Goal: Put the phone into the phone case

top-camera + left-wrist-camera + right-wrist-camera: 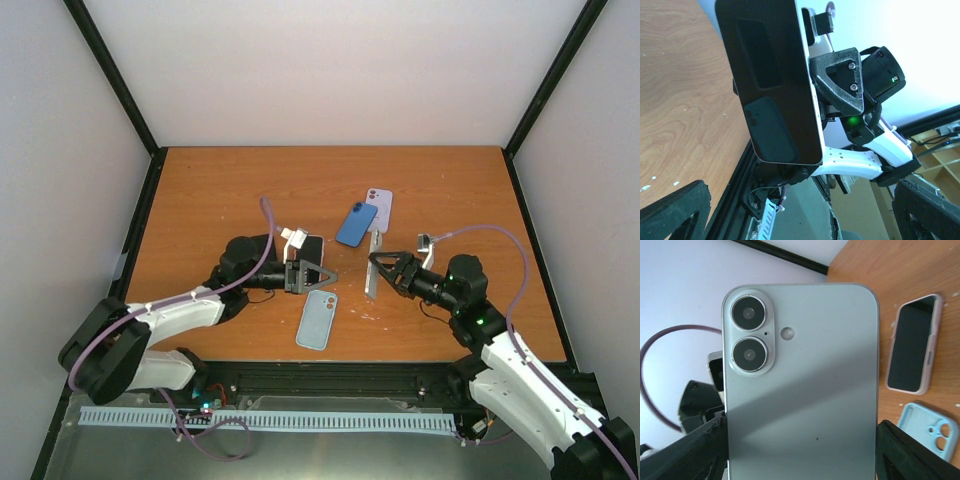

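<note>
The job is not done yet. The right gripper [378, 266] holds the silver phone [805, 390] by its sides, up on its edge, just beside the light blue phone case [318, 319] on the case's right. That case lies flat on the wooden table [220, 190] with nothing in it. The left gripper [325, 274] is wide open and holds nothing, just behind the case. The phone has yet to go into the case. Nearby, another phone sits in a pink case [912, 342].

a robotics lab test cell: the wooden table [200, 200] is boxed in by white panels [330, 60] on black frame posts [112, 75], a slotted cable duct [300, 421] runs along the table's near edge, and shelves [945, 155] show past that edge.
</note>
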